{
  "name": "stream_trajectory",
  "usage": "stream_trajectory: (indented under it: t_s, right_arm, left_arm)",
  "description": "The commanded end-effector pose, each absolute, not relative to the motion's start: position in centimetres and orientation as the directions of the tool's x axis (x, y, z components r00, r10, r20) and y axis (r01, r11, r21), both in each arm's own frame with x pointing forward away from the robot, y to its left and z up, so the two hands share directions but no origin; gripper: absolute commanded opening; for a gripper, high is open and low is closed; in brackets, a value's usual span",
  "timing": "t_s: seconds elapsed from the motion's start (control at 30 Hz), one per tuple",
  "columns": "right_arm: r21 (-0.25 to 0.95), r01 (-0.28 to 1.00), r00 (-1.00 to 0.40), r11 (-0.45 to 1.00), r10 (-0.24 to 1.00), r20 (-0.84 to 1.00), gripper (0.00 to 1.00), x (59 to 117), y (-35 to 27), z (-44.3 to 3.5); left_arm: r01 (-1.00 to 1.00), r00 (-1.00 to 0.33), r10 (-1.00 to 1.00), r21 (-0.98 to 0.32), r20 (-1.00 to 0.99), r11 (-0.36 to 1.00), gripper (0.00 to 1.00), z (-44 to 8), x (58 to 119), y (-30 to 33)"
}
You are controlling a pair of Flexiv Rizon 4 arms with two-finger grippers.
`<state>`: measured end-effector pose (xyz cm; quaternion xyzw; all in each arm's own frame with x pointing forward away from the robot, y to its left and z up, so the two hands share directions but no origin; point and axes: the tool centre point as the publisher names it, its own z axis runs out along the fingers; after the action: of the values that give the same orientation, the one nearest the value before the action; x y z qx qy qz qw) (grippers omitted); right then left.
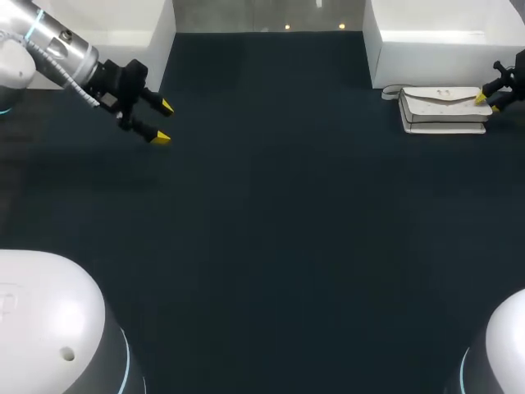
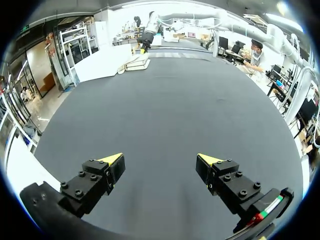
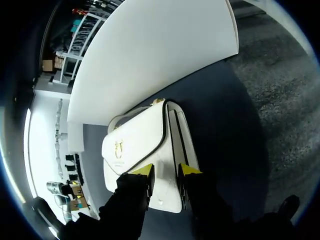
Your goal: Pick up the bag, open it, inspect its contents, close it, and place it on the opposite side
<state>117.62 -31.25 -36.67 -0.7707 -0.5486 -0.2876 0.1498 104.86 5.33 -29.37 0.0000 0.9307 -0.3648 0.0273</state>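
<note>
Left gripper stands spread wide, well apart from the white bag, while right gripper hangs narrowly parted just over that bag's near end; bag judged light, semi-stiff, slick-faced, best pinched at its edge.

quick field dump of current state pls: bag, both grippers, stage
bag: white, flap closed, lying at the far right of the table, in front of a white box
left gripper: open, empty, above the table's far left
right gripper: at the bag's right end; grasp unclear
stage: bag not yet lifted
</note>
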Motion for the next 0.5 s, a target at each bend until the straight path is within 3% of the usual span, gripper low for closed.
stream_trajectory:
  t_s: [0.03, 0.5]
  right_arm:
    - [-0.047, 0.966, 0.226, -0.253, 0.747, 0.625, 0.00, 118.1, -31.6, -37.0]
    - [-0.012, 0.980, 0.151, -0.200, 0.701, 0.697, 0.00, 115.8, -28.5, -35.7]
  left_arm:
    - [0.021, -0.999, -0.018, -0.682, -0.051, 0.731, 1.00, -29.5, 105.0, 5.3]
    - [0.021, -0.999, -0.018, -0.682, -0.051, 0.731, 1.00, -29.5, 105.0, 5.3]
